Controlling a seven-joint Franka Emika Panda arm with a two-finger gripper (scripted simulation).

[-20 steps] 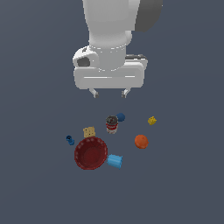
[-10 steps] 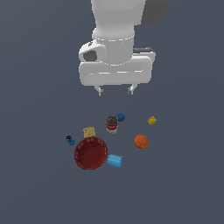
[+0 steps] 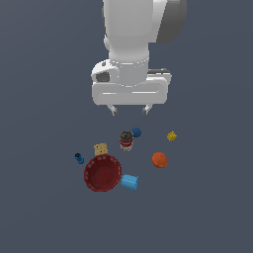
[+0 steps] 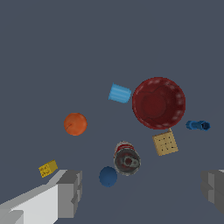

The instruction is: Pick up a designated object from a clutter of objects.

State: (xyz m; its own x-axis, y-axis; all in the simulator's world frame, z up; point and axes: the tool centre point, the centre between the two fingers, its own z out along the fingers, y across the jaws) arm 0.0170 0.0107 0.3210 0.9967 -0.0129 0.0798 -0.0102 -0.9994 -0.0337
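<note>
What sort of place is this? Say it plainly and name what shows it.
Most likely a simulated test scene, not a real room: a flat, featureless grey floor with no walls or furniture, evenly shaded toy-like items such as the red bowl and can, and the open gripper hanging above them.

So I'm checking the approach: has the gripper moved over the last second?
Yes. In the exterior view the gripper has shifted toward that view's right, now nearly above the can, which has stayed put.

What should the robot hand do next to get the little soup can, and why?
Probably go straight down. The gripper is open and empty, high above the can, which looks almost under it. The dark-blue ball sits right beside the can, so the fingers should avoid it.
</note>
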